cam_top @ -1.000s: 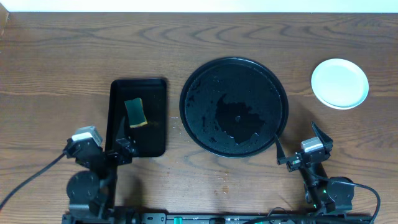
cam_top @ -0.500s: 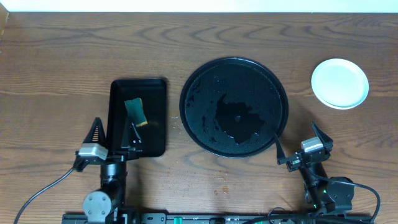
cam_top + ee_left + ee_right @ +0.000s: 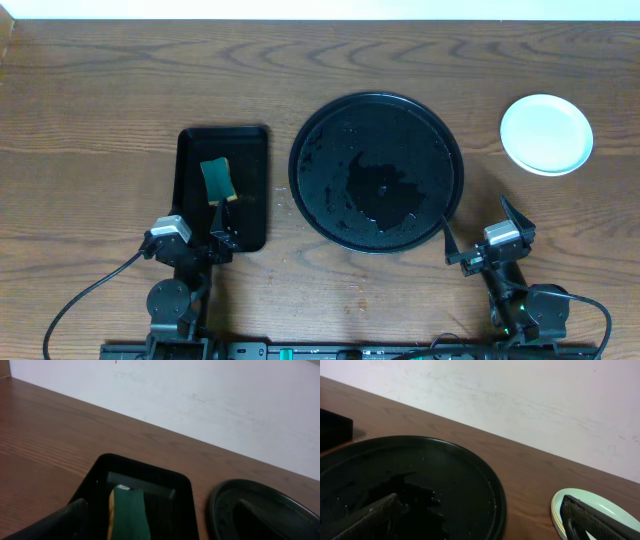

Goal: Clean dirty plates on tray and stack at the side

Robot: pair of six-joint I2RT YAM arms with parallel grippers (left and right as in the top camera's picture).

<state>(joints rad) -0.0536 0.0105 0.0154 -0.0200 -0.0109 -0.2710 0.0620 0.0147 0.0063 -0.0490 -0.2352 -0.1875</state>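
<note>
The round black tray (image 3: pixel 330 130) sits mid-table with wet patches on it and no plates on it. The plates (image 3: pixel 546 133) stand stacked on the wooden tabletop at the far right; the top one is pale aqua (image 3: pixel 580 502), and a yellow rim shows just under it. My left gripper (image 3: pixel 195 240) is open at the near end of the small rectangular tray, with nothing between its fingers. My right gripper (image 3: pixel 482 228) is open by the round tray's near right edge, well short of the plates. In the right wrist view its fingers (image 3: pixel 375 512) frame tray and plates.
A rectangular black tray (image 3: pixel 250 150) left of the round one holds a green and yellow sponge (image 3: pixel 218 180), which lies just ahead of the left gripper (image 3: pixel 162 505) in the left wrist view (image 3: pixel 127 515). Bare wood lies behind both trays.
The left arm moved down at the rectangular tray's near end. The right arm, plates and round tray have not moved.
</note>
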